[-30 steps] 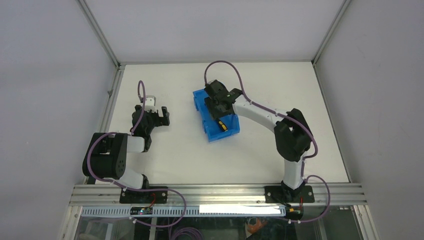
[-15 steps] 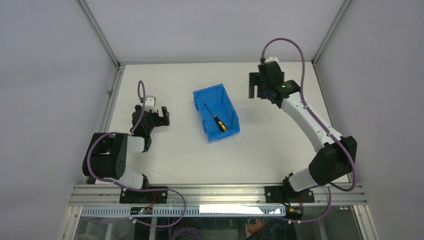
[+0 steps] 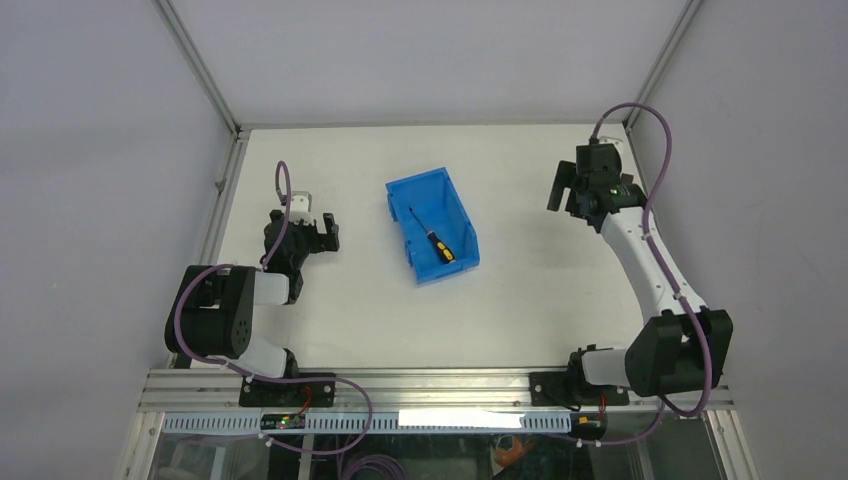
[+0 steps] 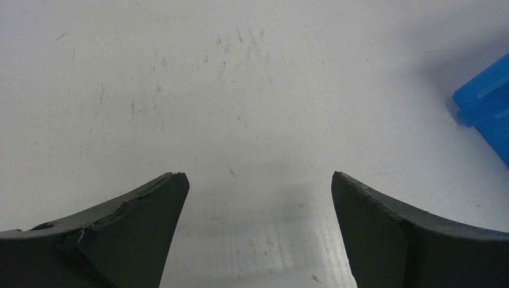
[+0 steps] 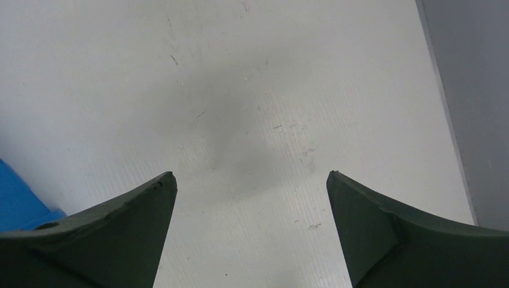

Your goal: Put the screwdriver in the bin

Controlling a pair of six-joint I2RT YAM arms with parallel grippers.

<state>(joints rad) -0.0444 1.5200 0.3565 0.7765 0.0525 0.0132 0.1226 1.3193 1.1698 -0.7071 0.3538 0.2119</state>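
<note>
The screwdriver lies inside the blue bin, and both end effectors are wide and hold nothing.

The bin stands near the middle of the white surface, a little turned, with its lower end toward the arm bases. The screwdriver rests flat on the bin floor, with the black and yellow handle toward that lower end and the thin shaft pointing to the far wall. The right end effector hangs over the far right part of the surface, well apart from the bin. Its wrist view shows both fingers spread wide over bare surface, with a blue corner of the bin at the left edge. The left end effector is to the left of the bin, not touching it. Its fingers are also spread wide, with nothing between them.
</note>
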